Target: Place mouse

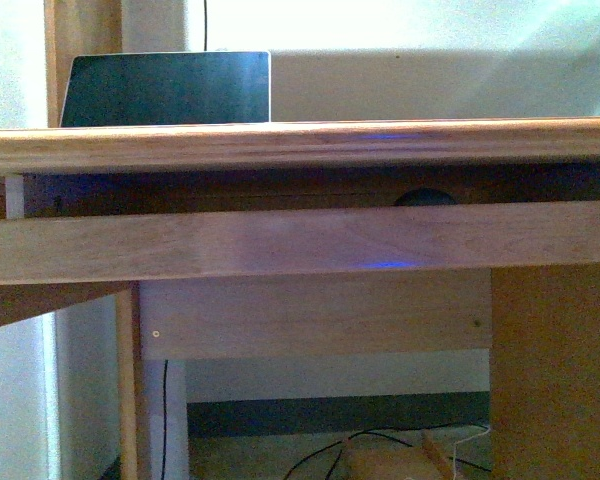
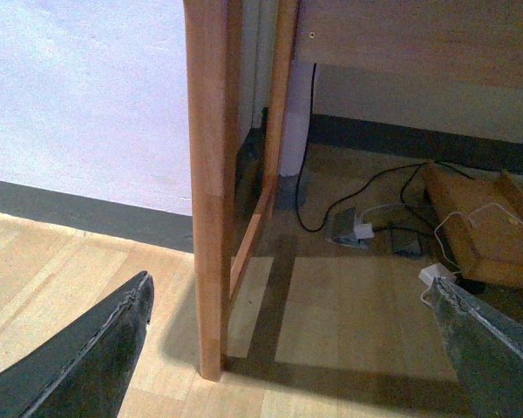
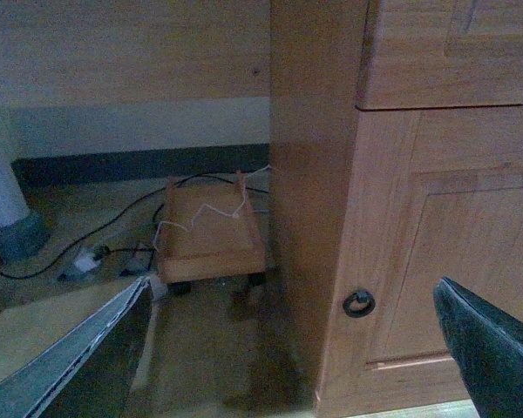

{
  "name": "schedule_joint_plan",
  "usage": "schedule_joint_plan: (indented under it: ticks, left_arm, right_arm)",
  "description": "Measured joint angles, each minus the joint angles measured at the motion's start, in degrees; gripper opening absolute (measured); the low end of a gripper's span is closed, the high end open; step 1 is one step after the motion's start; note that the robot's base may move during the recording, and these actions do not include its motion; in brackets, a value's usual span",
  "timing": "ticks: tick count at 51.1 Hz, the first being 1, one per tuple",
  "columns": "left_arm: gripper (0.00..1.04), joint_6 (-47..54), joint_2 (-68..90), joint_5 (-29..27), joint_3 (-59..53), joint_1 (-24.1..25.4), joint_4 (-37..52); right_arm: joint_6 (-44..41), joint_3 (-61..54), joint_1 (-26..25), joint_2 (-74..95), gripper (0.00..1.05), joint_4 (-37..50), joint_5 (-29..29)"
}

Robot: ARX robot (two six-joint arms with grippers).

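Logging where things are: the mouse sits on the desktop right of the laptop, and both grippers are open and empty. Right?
No. The front view shows the mouse below the desktop, behind the pull-out board, right of the laptop. The left gripper and right gripper are open and empty.

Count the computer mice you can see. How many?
1. The mouse peeks over the pull-out tray's front board, under the desktop, right of centre in the front view. Only its top shows; more could be hidden behind that board.
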Motion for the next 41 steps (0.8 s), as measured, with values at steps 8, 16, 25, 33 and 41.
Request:
schedule_joint_plan:
  ticks: [8, 16, 25, 33, 41]
  left_arm:
    - [0.97, 0.0, 0.0, 0.0, 0.0, 0.0, 0.0]
    - [0.97, 0.0, 0.0, 0.0, -0.1, 0.0, 0.0]
    - [0.97, 0.0, 0.0, 0.0, -0.1, 0.0, 0.0]
    - [0.97, 0.0, 0.0, 0.0, -0.1, 0.0, 0.0]
    - [0.97, 0.0, 0.0, 0.0, -0.1, 0.0, 0.0]
  right_arm:
    - [0.0, 0.0, 0.0, 0.0, 0.97, 0.0, 0.0]
    - [0.0, 0.0, 0.0, 0.0, 0.97, 0.0, -0.1]
    - [0.0, 0.0, 0.0, 0.0, 0.97, 0.0, 0.0]
    - [0.0, 0.0, 0.0, 0.0, 0.97, 0.0, 0.0]
    - [0.0, 0.0, 0.0, 0.0, 0.97, 0.0, 0.0]
